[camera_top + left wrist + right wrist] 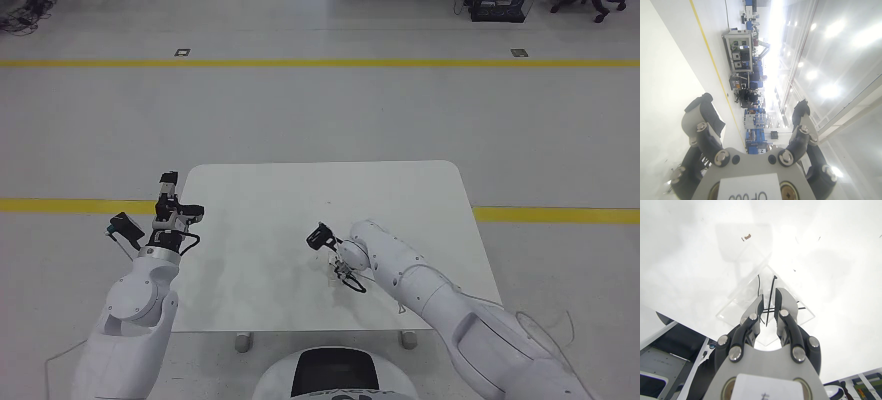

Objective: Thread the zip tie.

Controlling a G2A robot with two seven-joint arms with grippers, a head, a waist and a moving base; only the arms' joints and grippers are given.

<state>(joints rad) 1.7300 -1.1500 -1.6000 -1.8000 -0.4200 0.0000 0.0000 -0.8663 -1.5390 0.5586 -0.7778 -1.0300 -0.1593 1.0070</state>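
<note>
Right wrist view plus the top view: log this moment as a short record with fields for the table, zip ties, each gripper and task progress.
table: white table with a clear tray lying on it
zip ties: black zip tie on the tray, at least one more crossing it
right gripper: right gripper low over the tray, open, fingers either side of the zip tie, apparently not clamped
left gripper: left gripper open, empty, at the table's left edge, pointing out into the room
progress: threading not yet begun

Brightly lit from overhead; washed out by ceiling lamps (829, 91) at right of left wrist view; softly shadowed table (677, 275).
</note>
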